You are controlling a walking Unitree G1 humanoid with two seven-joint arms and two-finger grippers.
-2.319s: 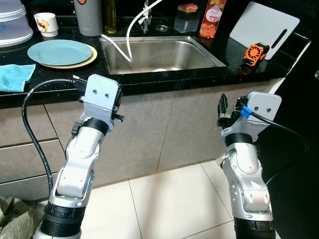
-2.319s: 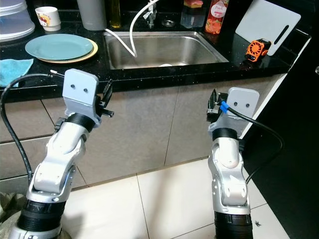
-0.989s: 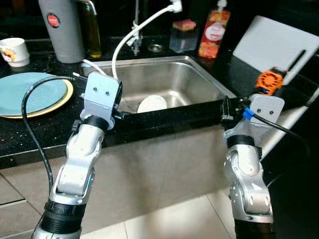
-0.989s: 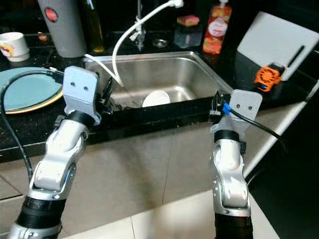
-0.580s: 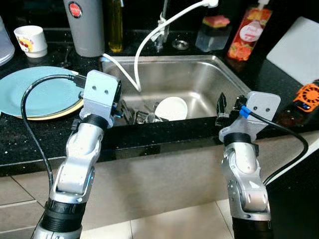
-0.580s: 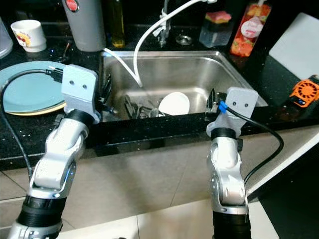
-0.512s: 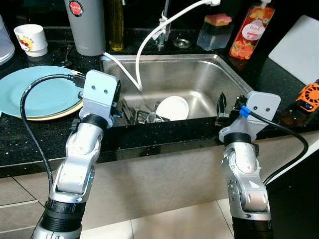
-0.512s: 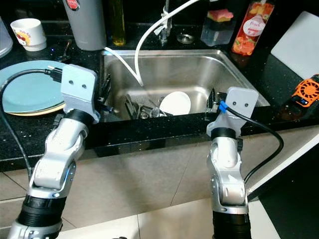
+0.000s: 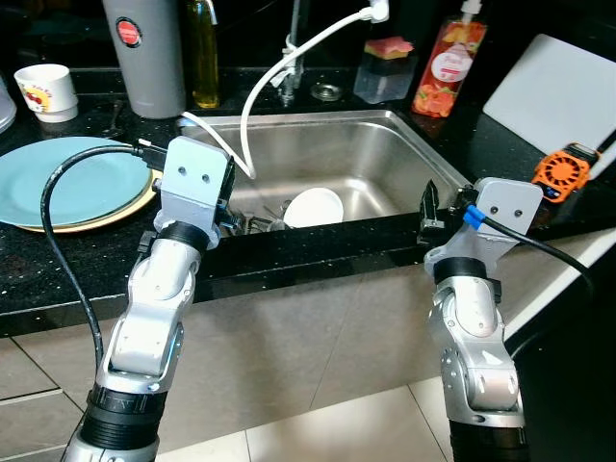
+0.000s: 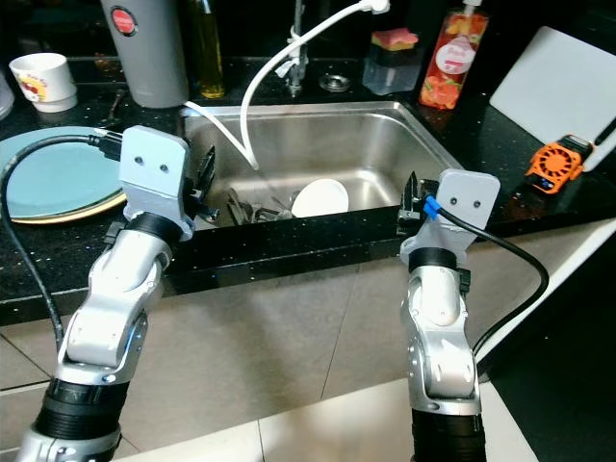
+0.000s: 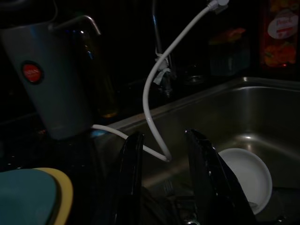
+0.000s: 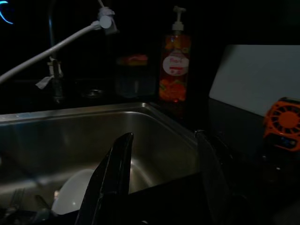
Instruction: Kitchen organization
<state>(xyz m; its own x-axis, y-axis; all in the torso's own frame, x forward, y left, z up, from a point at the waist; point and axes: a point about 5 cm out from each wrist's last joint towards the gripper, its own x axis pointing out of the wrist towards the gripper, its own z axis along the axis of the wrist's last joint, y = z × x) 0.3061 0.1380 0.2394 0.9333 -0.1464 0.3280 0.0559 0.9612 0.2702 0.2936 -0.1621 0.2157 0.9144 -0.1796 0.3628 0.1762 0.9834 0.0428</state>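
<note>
Both pincers [image 11: 161, 183] [image 12: 161, 180] raised, fingers apart.

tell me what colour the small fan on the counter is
Orange with black parts, the small fan shows best in the left eye view.

Little legible text — soap bottle [image 12: 174, 68] label partly blurred

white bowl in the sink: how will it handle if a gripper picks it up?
The white bowl looks glazed and rigid, so probably fragile and slick, more so if wet. It lies tilted against utensils in the steel sink, so a nudge may make it slide or rock. Both the left gripper and right gripper are open, near the sink's front edge.
</note>
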